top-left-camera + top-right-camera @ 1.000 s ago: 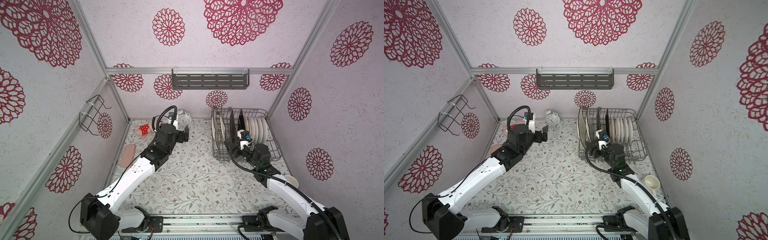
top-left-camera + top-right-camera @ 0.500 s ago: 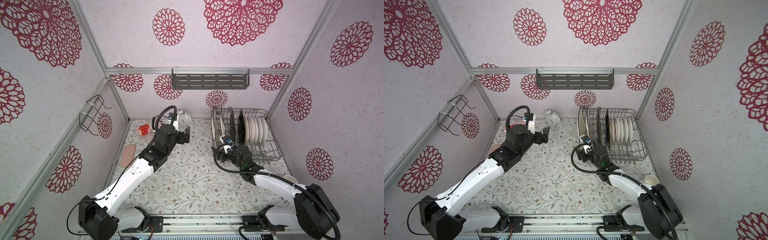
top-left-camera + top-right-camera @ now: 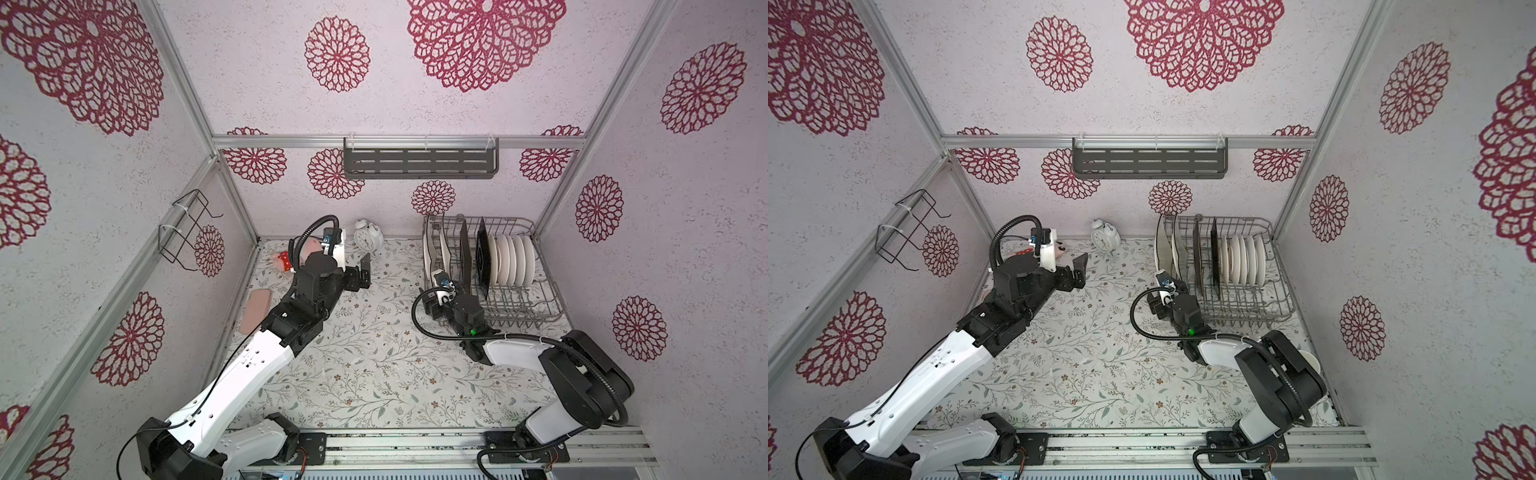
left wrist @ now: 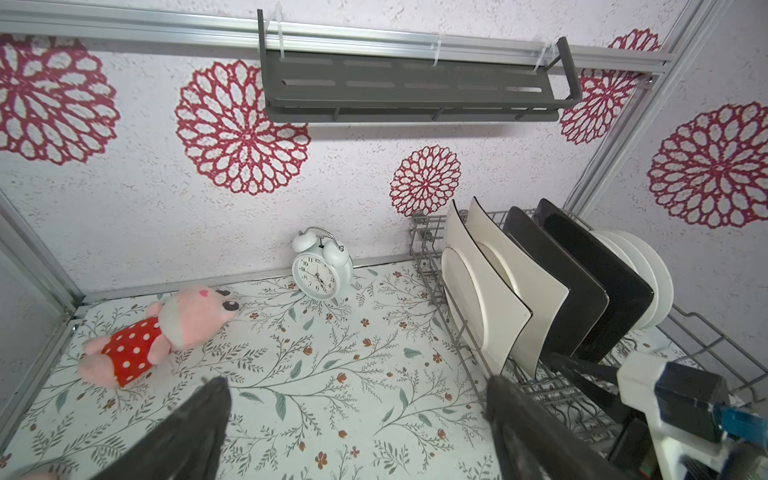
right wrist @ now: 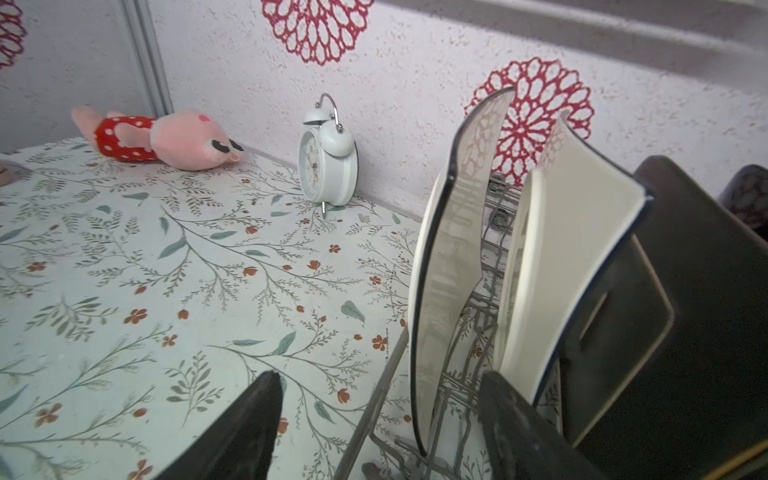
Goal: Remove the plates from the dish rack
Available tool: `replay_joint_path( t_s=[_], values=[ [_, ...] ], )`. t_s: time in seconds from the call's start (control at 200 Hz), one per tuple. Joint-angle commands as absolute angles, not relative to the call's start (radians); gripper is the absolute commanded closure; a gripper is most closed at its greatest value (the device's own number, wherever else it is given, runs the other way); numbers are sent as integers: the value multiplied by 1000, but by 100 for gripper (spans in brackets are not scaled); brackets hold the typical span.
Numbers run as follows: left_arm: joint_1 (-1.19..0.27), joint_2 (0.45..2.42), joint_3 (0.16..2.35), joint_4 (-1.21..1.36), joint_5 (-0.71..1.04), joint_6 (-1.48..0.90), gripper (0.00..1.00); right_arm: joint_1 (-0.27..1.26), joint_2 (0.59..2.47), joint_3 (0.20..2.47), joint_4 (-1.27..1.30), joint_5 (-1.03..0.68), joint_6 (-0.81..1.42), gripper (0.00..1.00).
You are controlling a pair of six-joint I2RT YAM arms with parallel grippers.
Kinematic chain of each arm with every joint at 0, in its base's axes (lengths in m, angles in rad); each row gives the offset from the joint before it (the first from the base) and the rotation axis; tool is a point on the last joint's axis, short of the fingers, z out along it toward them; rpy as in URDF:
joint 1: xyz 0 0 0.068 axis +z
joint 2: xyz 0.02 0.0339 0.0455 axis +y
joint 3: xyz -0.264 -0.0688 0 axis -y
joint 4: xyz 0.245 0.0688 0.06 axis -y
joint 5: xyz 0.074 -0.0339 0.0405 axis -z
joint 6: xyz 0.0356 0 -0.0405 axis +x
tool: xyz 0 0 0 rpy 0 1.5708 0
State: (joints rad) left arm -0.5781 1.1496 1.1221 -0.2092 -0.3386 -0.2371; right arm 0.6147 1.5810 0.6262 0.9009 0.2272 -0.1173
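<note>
The grey wire dish rack (image 3: 521,309) stands at the back right. In it stand upright two square white black-edged plates (image 3: 431,249) at its left end, two black-backed square plates (image 3: 482,257) and several round white plates (image 3: 511,262). My right gripper (image 5: 380,376) is open at the rack's front left corner. The rack's side wire and the lower edge of the leftmost square plate (image 5: 444,266) lie between its fingers, untouched. My left gripper (image 3: 365,272) hangs open over the table left of the rack, with nothing between its fingers (image 4: 214,399).
A white alarm clock (image 3: 368,237) and a pink plush toy (image 4: 166,328) lie along the back wall. A pink pad (image 3: 255,309) lies at the left edge, a white cup (image 3: 1310,362) at the right. A slotted shelf (image 3: 419,164) and a wire holder (image 3: 187,228) hang on the walls.
My right arm has drawn back from over the rack and swung left and down to the rack's front left corner. The left arm has hardly moved.
</note>
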Motion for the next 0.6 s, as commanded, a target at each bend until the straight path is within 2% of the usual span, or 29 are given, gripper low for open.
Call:
replay_joint_path(
  t_s=[0.0, 0.165, 0.34, 0.595],
  values=[
    [-585, 1115, 1104, -230, -356, -234, 2, 628, 1609, 675, 1048, 318, -155, 23],
    [-585, 1094, 1081, -230, -267, -186, 3, 648, 1686, 720, 1089, 367, -198, 25],
    [-585, 1075, 1050, -245, -3, -126, 3, 653, 1743, 749, 1129, 391, -206, 26],
    [-584, 870, 849, -126, 204, -95, 3, 657, 1792, 776, 1165, 434, -234, 26]
  ],
)
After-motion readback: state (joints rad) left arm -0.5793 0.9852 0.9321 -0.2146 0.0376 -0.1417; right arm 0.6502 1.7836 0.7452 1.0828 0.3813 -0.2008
